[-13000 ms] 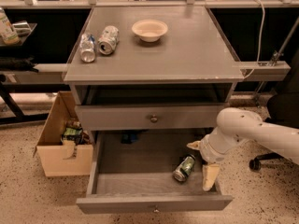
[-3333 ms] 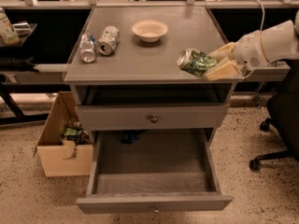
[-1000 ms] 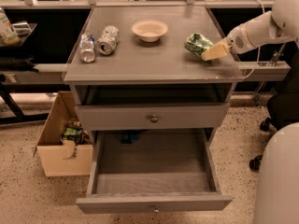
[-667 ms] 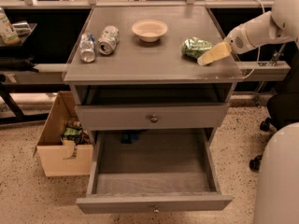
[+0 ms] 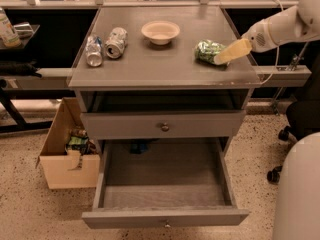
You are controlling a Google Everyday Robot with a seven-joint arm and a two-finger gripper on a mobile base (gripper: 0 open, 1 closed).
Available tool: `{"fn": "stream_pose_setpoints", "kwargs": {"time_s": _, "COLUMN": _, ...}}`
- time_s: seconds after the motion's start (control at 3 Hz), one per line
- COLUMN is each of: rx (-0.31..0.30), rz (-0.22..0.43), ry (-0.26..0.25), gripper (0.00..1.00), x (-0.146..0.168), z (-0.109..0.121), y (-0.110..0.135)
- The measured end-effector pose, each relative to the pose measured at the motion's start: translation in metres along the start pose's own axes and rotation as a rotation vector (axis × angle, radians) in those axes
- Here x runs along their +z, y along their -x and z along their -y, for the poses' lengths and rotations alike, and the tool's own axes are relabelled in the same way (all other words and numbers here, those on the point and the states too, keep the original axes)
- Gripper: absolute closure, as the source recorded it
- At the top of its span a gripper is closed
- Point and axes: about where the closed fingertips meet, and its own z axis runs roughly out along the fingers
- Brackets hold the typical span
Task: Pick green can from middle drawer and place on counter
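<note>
1. The gripper (image 5: pixel 225 56) sits low over the right end of the counter (image 5: pixel 150 65), on a white arm (image 5: pixel 282 26) that reaches in from the right edge of the view.
2. The green can (image 5: pixel 208 51) lies on its side on the counter, right at the gripper's tip and touching its left side.
3. The gripper is open, not clamped on the can.
4. Left of the gripper and a little further back stands a shallow cream bowl (image 5: pixel 160 31), well apart from the can.
5. Far to the gripper's left, at the other end of the counter, two silver-white cans (image 5: pixel 105 46) lie side by side.
6. Below the gripper, under the counter, the shallower drawer (image 5: pixel 164 126) is shut.
7. Lower down, the middle drawer (image 5: pixel 165 176) is pulled out, its grey floor bare.
8. Down on the floor, far left of the gripper, an open cardboard box (image 5: pixel 67 160) stands beside the cabinet.
</note>
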Motion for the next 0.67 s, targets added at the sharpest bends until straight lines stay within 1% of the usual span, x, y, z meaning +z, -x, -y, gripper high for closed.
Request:
{"fn": "stream_pose_setpoints", "kwargs": {"time_s": 0.33, "rx": -0.022, "rz": 0.082, "ry": -0.022, "gripper": 0.00, "x": -0.034, "z": 0.006, "y": 0.027}}
{"fn": "stream_pose_setpoints", "kwargs": {"time_s": 0.67, "rx": -0.063, "rz": 0.178, "ry": -0.045, "gripper": 0.00, "x": -0.073, "z": 0.005, "y": 0.056}}
